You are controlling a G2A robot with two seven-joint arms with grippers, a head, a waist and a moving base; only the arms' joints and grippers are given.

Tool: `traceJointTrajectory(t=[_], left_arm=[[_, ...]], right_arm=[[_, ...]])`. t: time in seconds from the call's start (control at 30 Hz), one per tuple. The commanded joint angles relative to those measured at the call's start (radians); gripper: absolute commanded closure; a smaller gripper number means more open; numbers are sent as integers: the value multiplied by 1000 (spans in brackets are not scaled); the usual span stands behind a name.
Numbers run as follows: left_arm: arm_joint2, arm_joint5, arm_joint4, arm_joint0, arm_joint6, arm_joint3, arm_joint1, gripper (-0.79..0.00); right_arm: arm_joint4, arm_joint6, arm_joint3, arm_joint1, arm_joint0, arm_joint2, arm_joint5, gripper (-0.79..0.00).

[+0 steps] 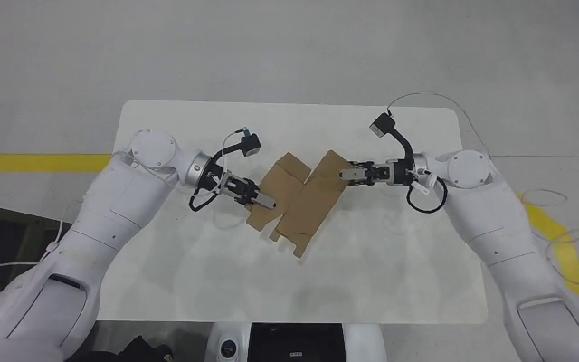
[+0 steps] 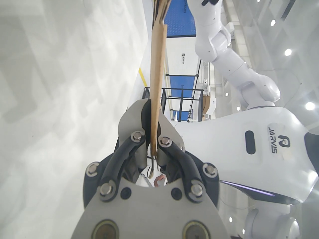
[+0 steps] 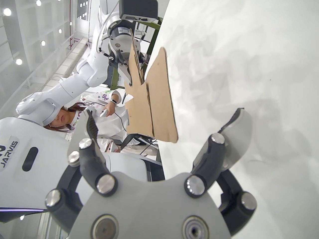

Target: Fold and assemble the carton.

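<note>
Left gripper: my left gripper (image 2: 150, 115) is clamped tight on the carton (image 1: 303, 204). Its smooth pale-grey finger shells pinch a thin flap edge between them, and the sheet runs straight out ahead of the fingertips.
Right gripper: my right gripper (image 3: 162, 120) is spread wide and grips nothing. Its black ribbed pads (image 3: 91, 125) face each other across the gap.
Carton – material: plain brown cardboard with a matte face and a thin, raw-cut edge.
Carton – shape: a flat, unassembled blank with angular notched flaps and straight scored creases. One panel is bent up slightly from the rest.
Carton – place: stretched between my two grippers. Its far end is caught in the left one, and its near pointed corner is just ahead of the right fingertips, roughly midway between them. I cannot tell whether that corner touches either pad.
Table: the table (image 1: 380, 262) is white, smooth and dull-finished, with rounded corners – it lies under both grippers.
</note>
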Motion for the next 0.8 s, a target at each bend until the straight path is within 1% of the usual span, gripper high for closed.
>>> traceJointTrajectory(t=[0.0,0.13,0.3,0.43,0.7,0.77], left_arm=[[37,0,-13,-15,0,-13,17,0],[95,0,-47,-44,0,-28,46,0],[165,0,-102,-84,0,-67,78,0],[205,0,-124,-117,0,-88,101,0],[258,-1,-143,-159,0,-116,129,0],[268,-1,-142,-166,0,-123,133,0]], right_arm=[[1,-7,-10,10,-4,-4,-7,-785],[7,-22,-16,31,-6,-14,-22,-785],[36,-22,-39,51,2,-58,-22,-785],[47,-28,-32,61,18,-86,-28,-785],[47,-28,-32,61,18,-86,-28,-785],[46,-36,-66,60,4,-90,-11,-785]])
